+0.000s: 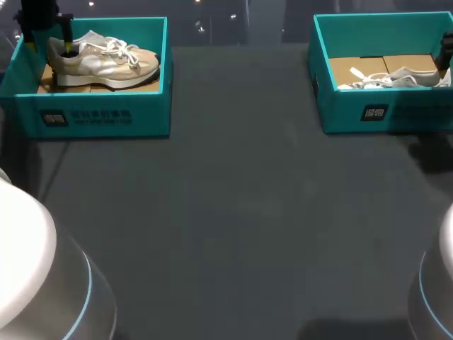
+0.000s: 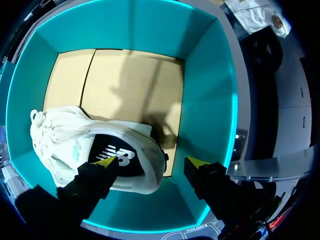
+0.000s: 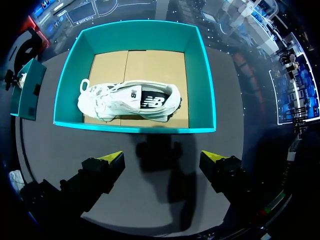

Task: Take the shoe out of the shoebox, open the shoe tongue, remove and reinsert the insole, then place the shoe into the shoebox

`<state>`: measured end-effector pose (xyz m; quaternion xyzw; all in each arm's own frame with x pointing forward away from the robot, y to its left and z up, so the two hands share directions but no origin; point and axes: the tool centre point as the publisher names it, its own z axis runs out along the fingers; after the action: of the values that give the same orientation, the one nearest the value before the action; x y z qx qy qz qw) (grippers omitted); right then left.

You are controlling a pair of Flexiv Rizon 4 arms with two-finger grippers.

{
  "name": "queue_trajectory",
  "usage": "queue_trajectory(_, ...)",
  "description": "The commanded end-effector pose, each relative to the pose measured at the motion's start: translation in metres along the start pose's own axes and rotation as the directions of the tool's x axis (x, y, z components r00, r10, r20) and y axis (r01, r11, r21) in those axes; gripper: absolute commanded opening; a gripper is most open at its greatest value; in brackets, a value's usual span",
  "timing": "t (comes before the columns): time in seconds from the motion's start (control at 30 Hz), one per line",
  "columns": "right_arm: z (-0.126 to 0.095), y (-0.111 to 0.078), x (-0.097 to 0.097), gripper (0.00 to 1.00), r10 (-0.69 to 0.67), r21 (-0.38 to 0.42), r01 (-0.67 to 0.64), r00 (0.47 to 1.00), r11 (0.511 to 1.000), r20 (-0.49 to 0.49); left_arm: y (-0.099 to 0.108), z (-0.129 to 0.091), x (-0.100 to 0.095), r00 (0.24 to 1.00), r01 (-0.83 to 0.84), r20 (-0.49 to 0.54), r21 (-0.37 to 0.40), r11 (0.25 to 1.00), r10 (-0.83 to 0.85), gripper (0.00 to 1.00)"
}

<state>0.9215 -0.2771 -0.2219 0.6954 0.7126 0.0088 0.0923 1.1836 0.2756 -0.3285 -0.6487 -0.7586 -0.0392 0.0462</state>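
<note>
A beige and white sneaker point(image 1: 106, 62) stands upright on the cardboard floor of the teal shoebox point(image 1: 106, 113) at the table's far left. My left gripper point(image 1: 67, 46) is down at its heel. In the left wrist view the left gripper point(image 2: 152, 161) straddles the heel of the sneaker point(image 2: 60, 135): one fingertip point(image 2: 107, 161) is inside the shoe opening over the black insole point(image 2: 120, 157), and the other stands just outside the heel, apart from it. My right gripper point(image 3: 162, 157) hangs open over the table in front of a second box.
A second teal shoebox point(image 1: 382, 113) stands at the far right and holds a white sneaker point(image 1: 396, 79). The right wrist view shows this white sneaker point(image 3: 130, 100) standing upright inside that shoebox point(image 3: 135, 129). Dark table surface stretches between the two boxes.
</note>
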Motion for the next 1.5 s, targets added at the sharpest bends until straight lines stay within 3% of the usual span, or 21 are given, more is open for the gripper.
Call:
queue_trajectory(0.03, 0.000, -0.001, 0.000, 1.00, 0.000, -0.002, 0.000, 1.000, 1.000, 0.002, 0.011, 0.007, -0.001, 1.000, -0.006, -0.002, 0.019, 1.000, 0.006, 0.78)
queue_trajectory(0.23, 0.000, -0.001, 0.000, 1.00, 0.000, -0.002, 0.000, 1.000, 1.000, 0.002, 0.011, 0.018, 0.000, 0.999, -0.038, 0.002, 0.029, 0.999, 0.038, 0.68)
queue_trajectory(0.73, 0.000, -0.001, 0.000, 1.00, 0.000, -0.002, 0.000, 1.000, 1.000, 0.002, 0.001, 0.031, 0.007, 0.996, -0.084, 0.017, 0.032, 0.996, 0.084, 0.65)
queue_trajectory(0.87, 0.000, -0.001, 0.000, 1.00, 0.000, -0.002, 0.000, 1.000, 1.000, 0.002, 0.000, 0.034, 0.005, 0.996, -0.093, 0.009, 0.024, 0.995, 0.093, 0.58)
queue_trajectory(1.13, 0.000, -0.001, 0.000, 1.00, 0.000, -0.002, 0.000, 1.000, 1.000, 0.002, -0.001, 0.038, 0.004, 0.995, -0.103, 0.005, 0.019, 0.995, 0.103, 0.64)
queue_trajectory(1.23, 0.000, -0.001, 0.000, 1.00, 0.000, -0.002, 0.000, 1.000, 1.000, 0.002, -0.001, 0.041, 0.004, 0.995, -0.104, 0.001, 0.022, 0.994, 0.104, 0.59)
queue_trajectory(1.37, 0.000, -0.001, 0.000, 1.00, 0.000, -0.002, 0.000, 1.000, 1.000, 0.002, -0.003, 0.043, 0.003, 0.994, -0.107, -0.006, 0.024, 0.994, 0.107, 0.44)
queue_trajectory(1.47, 0.000, -0.001, 0.000, 1.00, 0.000, -0.002, 0.000, 1.000, 1.000, 0.002, -0.003, 0.044, 0.002, 0.994, -0.109, -0.008, 0.030, 0.994, 0.109, 0.29)
queue_trajectory(1.5, 0.000, -0.001, 0.000, 1.00, 0.000, -0.002, 0.000, 1.000, 1.000, 0.002, -0.003, 0.044, 0.002, 0.994, -0.110, -0.003, 0.036, 0.993, 0.110, 0.18)
